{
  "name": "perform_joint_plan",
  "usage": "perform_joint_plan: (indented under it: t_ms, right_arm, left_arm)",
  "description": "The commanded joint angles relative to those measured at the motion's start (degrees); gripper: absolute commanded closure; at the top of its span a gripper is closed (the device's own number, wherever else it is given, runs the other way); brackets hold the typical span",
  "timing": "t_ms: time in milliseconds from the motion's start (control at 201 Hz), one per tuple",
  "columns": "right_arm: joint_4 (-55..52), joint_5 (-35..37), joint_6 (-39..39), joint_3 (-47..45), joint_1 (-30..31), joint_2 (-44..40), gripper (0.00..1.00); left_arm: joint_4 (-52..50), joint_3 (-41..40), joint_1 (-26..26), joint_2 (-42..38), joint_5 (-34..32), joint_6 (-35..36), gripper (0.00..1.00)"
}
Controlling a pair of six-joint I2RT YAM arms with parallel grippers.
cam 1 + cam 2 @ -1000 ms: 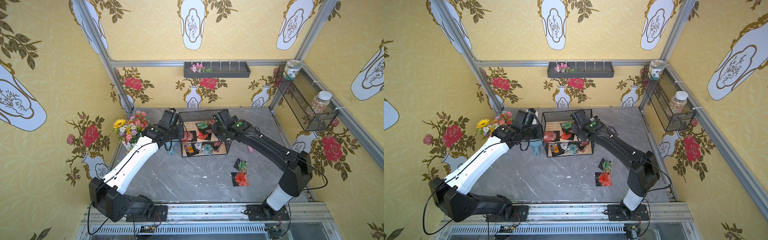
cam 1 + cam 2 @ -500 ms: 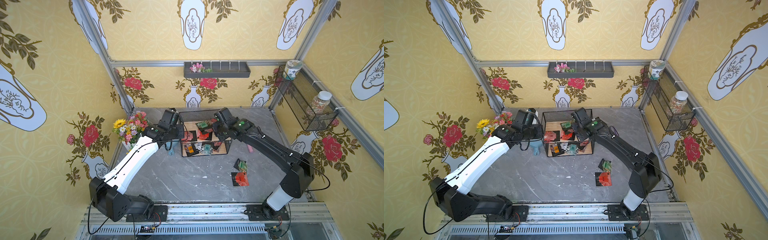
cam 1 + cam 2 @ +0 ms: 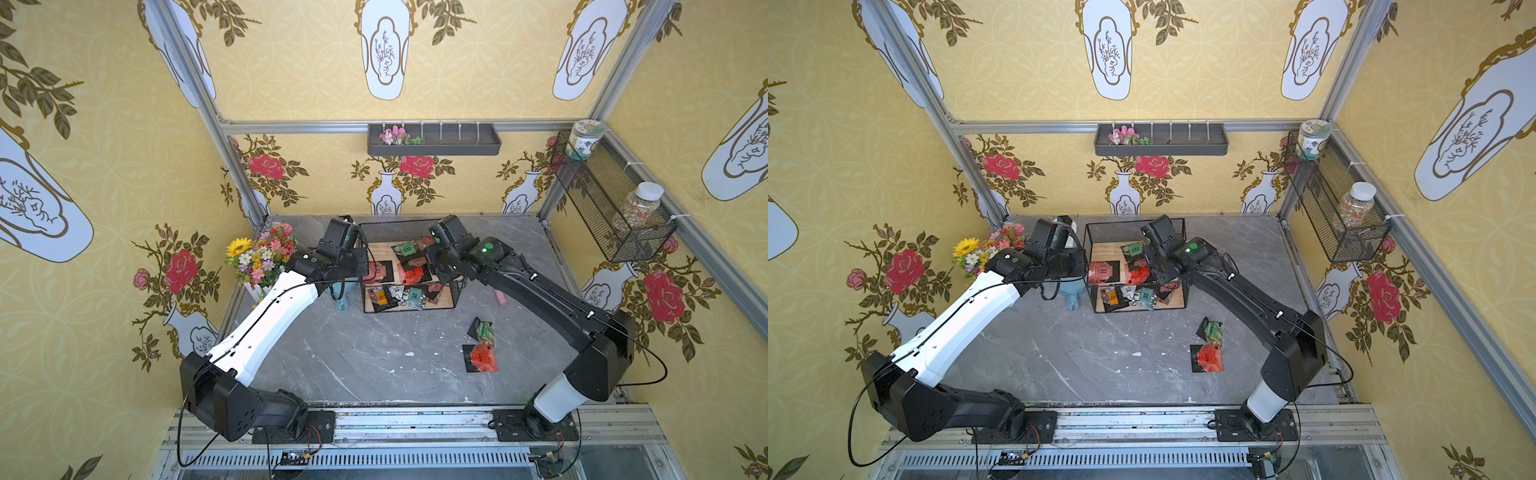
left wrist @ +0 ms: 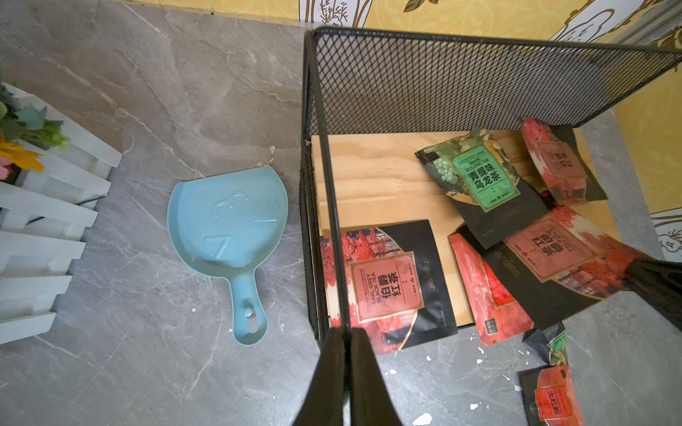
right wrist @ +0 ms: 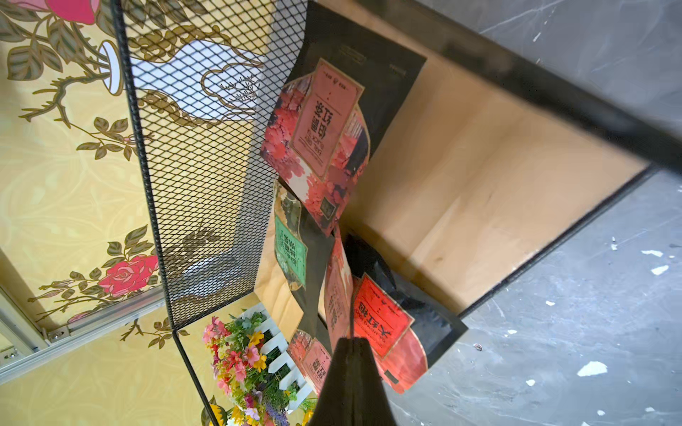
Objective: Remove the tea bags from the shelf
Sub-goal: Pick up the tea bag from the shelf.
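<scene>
- tabletop [image 3: 374, 361]: grey, marble-look. a green tea bag [image 3: 483, 331] and a red tea bag [image 3: 481, 358] already lie on it near the right arm, clear of the rack.
- shelf [image 3: 395, 227]: two-tier black wire rack with a mesh back and wooden boards, at the rear middle of the tabletop. tea bags [image 3: 411, 296] lie on both boards, several overlapping.
- blue plastic dustpan [image 4: 228, 221]: flat on the tabletop, just beside the shelf's left side.
- left gripper [image 4: 345, 337]: fingers pressed together, with the shelf's top side wire running into the seam between them. it looks pinched there, steadying the rack.
- right gripper [image 5: 351, 343]: fingers clamped on the edge of an earl grey tea bag [image 4: 550, 250], pink-panelled, held tilted above its neighbours on the upper board.
- step in hand, as judged: taking one bag out of the upper tier. most of the task is left.
- next move calls for: drawing the bag clear of the front wire, lowering it by the two on the tabletop, then parting the fingers. overlapped neighbours may drag along.
</scene>
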Motion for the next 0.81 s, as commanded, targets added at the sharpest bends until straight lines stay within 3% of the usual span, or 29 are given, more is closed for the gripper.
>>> perform_joint_plan:
  t_ms: [0, 802]
  right_arm:
    - [0.7, 0.0, 1.3, 0.2, 0.1, -0.4, 1.00]
    - [5.8, -0.2, 10.4, 0.3, 0.1, -1.3, 1.00]
  left_arm:
    - [-1.6, -0.1, 0.0, 0.5, 1.0, 1.2, 1.00]
    - [-1.4, -0.2, 0.0, 0.5, 1.5, 1.1, 1.00]
